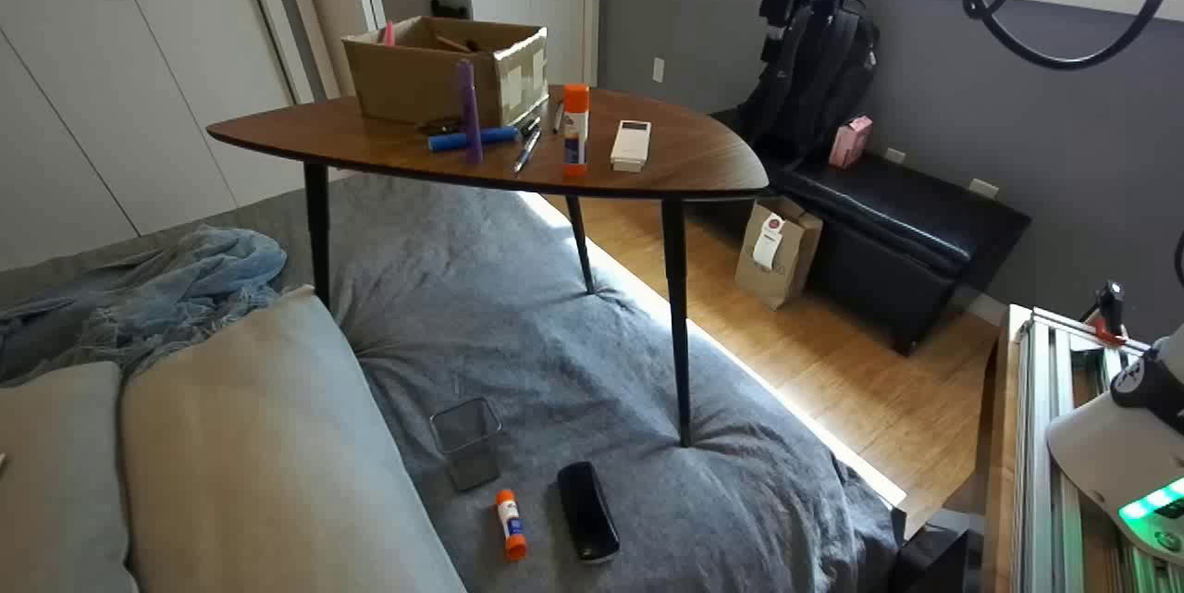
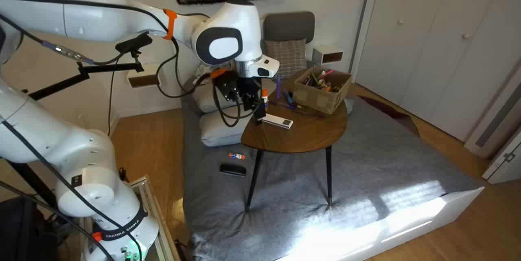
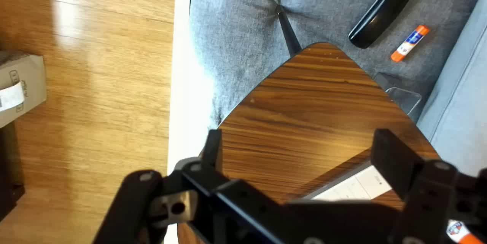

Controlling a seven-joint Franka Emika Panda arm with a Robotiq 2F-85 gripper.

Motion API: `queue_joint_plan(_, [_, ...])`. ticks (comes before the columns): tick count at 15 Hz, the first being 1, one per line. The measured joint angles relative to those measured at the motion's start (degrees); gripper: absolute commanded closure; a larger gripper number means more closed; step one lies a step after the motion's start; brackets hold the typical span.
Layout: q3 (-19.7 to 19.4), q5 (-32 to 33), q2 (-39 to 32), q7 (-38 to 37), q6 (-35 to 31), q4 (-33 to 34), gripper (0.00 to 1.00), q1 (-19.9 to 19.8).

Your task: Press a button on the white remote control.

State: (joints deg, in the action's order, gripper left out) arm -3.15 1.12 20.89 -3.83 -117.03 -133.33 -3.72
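Note:
The white remote control (image 1: 632, 142) lies flat on the brown wooden table (image 1: 703, 158); it also shows in an exterior view (image 2: 278, 121). In the wrist view, part of the remote (image 3: 354, 186) shows low between the jaws; the rest is hidden behind the gripper's black body and right finger. My gripper (image 3: 298, 149) is open, its fingers wide apart with nothing held. In an exterior view the gripper (image 2: 256, 110) points down over the table's near-left side and overlaps the remote's left end. I cannot tell whether it touches.
On the table are a cardboard box (image 1: 425, 80), a purple marker (image 1: 470, 117), a blue marker (image 1: 474, 139), a pen (image 1: 527, 152) and an upright orange-capped glue stick (image 1: 575, 130). A black case (image 1: 587, 512), another glue stick (image 1: 511, 525) and a clear container (image 1: 467, 445) lie on the bed.

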Motion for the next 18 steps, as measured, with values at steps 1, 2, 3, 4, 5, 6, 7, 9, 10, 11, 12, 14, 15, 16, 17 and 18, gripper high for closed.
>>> queue_joint_plan(1, [0.0, 0.0, 0.0, 0.0, 0.0, 0.0, 0.00, 0.0])
queue_joint_plan(2, [0.0, 0.0, 0.0, 0.0, 0.0, 0.0, 0.00, 0.0])
queue_joint_plan(3, [0.0, 0.0, 0.0, 0.0, 0.0, 0.0, 0.00, 0.0])
queue_joint_plan(4, [0.0, 0.0, 0.0, 0.0, 0.0, 0.0, 0.00, 0.0])
queue_joint_plan(5, [0.0, 0.0, 0.0, 0.0, 0.0, 0.0, 0.00, 0.0])
queue_joint_plan(6, [0.0, 0.0, 0.0, 0.0, 0.0, 0.0, 0.00, 0.0])
queue_joint_plan(7, [0.0, 0.0, 0.0, 0.0, 0.0, 0.0, 0.00, 0.0])
queue_joint_plan(9, [0.0, 0.0, 0.0, 0.0, 0.0, 0.0, 0.00, 0.0])
queue_joint_plan(10, [0.0, 0.0, 0.0, 0.0, 0.0, 0.0, 0.00, 0.0])
queue_joint_plan(11, [-0.3, -1.5, 0.0, 0.6, 0.0, 0.1, 0.00, 0.1])
queue_joint_plan(12, [-1.0, -4.4, -0.2, 1.9, -0.1, 0.3, 0.00, 0.4])
queue_joint_plan(14, [-3.1, -10.8, -1.4, 4.9, 0.0, 2.1, 0.00, 0.7])
queue_joint_plan(15, [-4.3, -14.1, -2.6, 6.4, 0.3, 3.8, 0.00, 0.8])
queue_joint_plan(16, [-5.4, -17.2, -4.1, 7.6, 1.2, 5.8, 0.25, 0.8])
queue_joint_plan(17, [-6.6, -20.4, -6.0, 8.7, 2.8, 8.1, 0.26, 0.8])
queue_joint_plan(18, [-7.5, -23.2, -8.0, 9.5, 4.8, 10.5, 0.34, 0.8])
